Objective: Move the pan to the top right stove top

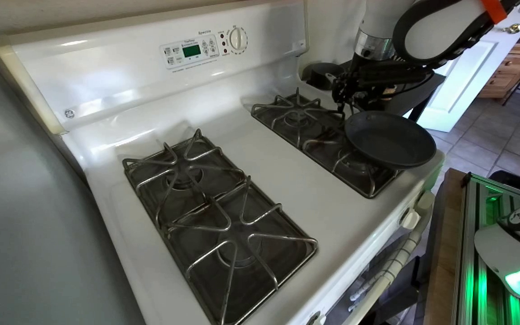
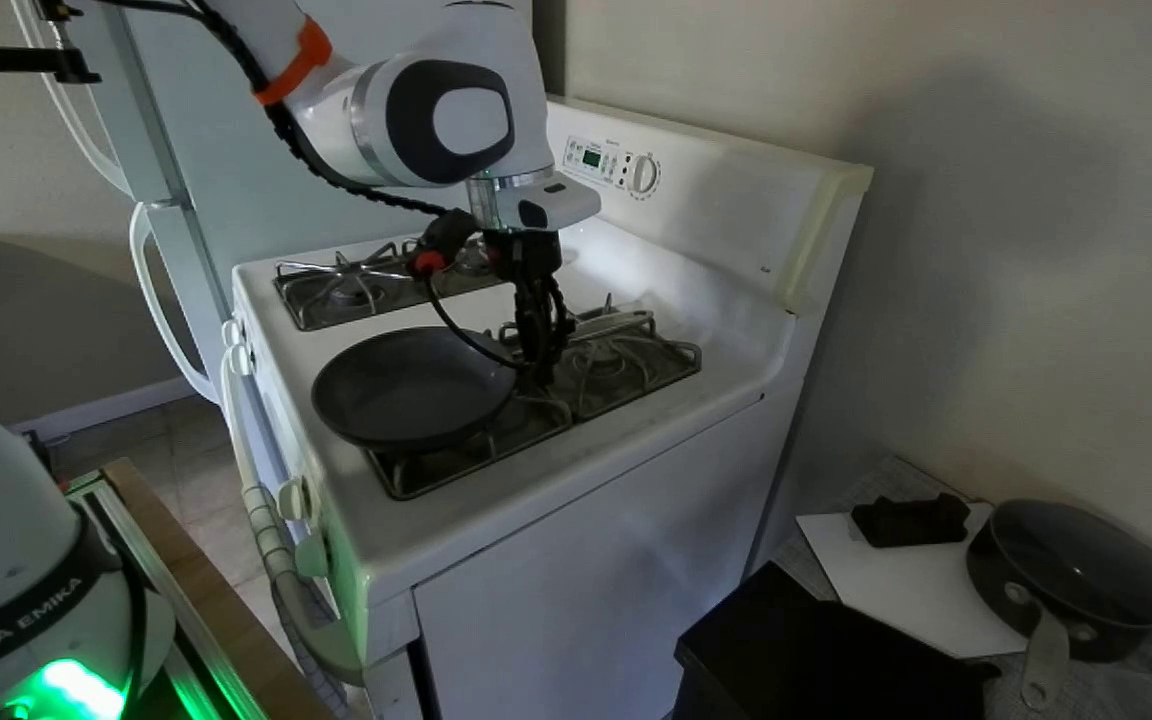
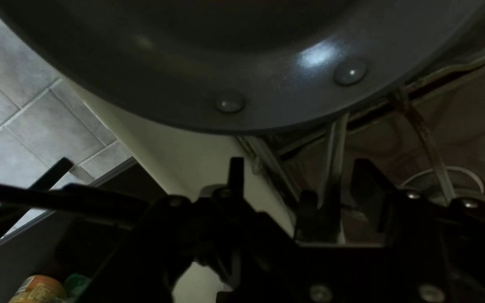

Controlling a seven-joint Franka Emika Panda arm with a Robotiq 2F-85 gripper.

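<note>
The shallow dark pan (image 1: 388,140) (image 2: 411,390) (image 3: 225,38) sits over the right grate's front half and stays within the stove's front edge. I cannot tell if it touches the grate. The top right burner (image 1: 297,118) (image 2: 601,362) bears no pan; it also shows in the wrist view (image 3: 446,181). My gripper (image 1: 346,108) (image 2: 534,372) (image 3: 299,168) points down at the pan's rear rim. Its fingers are apart. Pale bars, seemingly the handle's arms, run from under the rim between them; a gap shows beside the right finger. The handle's grip is mostly hidden.
The left grate (image 1: 237,225) (image 2: 346,290) stands beside it. The control panel (image 1: 192,49) rises behind the burners. A smaller dark saucepan (image 2: 1076,580) and a black box (image 2: 826,650) are beside the stove. Knobs (image 1: 410,220) line the front. A cable hangs by the gripper.
</note>
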